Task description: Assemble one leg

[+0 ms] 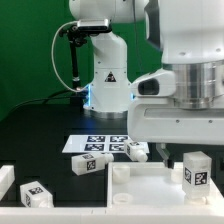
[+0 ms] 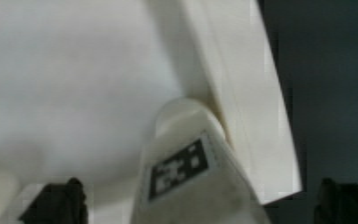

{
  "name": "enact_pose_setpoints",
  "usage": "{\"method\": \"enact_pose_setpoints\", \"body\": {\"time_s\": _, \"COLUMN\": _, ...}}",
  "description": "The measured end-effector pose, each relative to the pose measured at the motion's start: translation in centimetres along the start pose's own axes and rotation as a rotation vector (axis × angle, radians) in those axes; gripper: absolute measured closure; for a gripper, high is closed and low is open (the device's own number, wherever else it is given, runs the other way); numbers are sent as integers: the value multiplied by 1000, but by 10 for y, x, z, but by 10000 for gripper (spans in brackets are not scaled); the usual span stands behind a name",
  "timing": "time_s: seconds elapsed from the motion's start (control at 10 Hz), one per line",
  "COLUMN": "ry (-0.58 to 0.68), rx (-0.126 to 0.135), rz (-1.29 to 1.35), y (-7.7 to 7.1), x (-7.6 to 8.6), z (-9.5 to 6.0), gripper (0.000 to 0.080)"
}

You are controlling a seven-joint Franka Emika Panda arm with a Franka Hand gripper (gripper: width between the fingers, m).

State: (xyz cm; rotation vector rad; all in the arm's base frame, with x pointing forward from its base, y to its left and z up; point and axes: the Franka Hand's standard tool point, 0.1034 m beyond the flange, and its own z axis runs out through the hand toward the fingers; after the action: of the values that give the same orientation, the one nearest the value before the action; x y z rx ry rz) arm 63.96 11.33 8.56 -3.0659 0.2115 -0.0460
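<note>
A leg, a small white block with a square tag, stands upright on the large white tray piece at the exterior view's right. My gripper hangs right above it. One dark finger shows beside the leg; the other is past the picture's edge. In the wrist view the leg sits between my fingertips, with a gap on each side. The gripper is open and holds nothing. The tray's rim runs behind the leg.
The marker board lies in the middle of the black table. Other loose legs lie around it. The robot base stands at the back.
</note>
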Motion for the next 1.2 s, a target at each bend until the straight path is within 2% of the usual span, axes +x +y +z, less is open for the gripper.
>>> {"method": "enact_pose_setpoints", "body": {"time_s": 0.1, "ry": -3, "rx": 3, "rz": -245, "y": -1, "x": 1, "z": -2, "gripper": 151}}
{"method": "enact_pose_setpoints", "body": {"time_s": 0.2, "ry": -3, "rx": 4, "rz": -238, "y": 1, "x": 1, "z": -1, "gripper": 151}}
{"method": "enact_pose_setpoints", "body": {"time_s": 0.3, "ry": -4, "rx": 4, "rz": -214, "y": 1, "x": 1, "z": -1, "gripper": 237}}
{"method": "enact_pose_setpoints", "body": {"time_s": 0.4, "ry": -4, "rx": 4, "rz": -213, "y": 1, "x": 1, "z": -1, "gripper": 384}}
{"method": "enact_pose_setpoints", "body": {"time_s": 0.5, "ry": -4, "rx": 4, "rz": -171, "y": 1, "x": 1, "z": -1, "gripper": 384}}
{"method": "enact_pose_setpoints", "body": {"time_s": 0.6, "ry": -4, "rx": 4, "rz": -81, "y": 1, "x": 1, "z": -1, "gripper": 515}}
{"method": "enact_pose_setpoints", "body": {"time_s": 0.9, "ry": 19, "rx": -11, "rz": 367, "y": 1, "x": 2, "z": 0, "gripper": 515}}
{"method": "enact_pose_setpoints", "body": {"time_s": 1.1, "ry": 5, "rx": 19, "rz": 779, "y": 4, "x": 4, "z": 1, "gripper": 515}}
{"method": "enact_pose_setpoints", "body": {"time_s": 1.2, "ry": 4, "rx": 26, "rz": 935, "y": 4, "x": 4, "z": 1, "gripper": 515}}
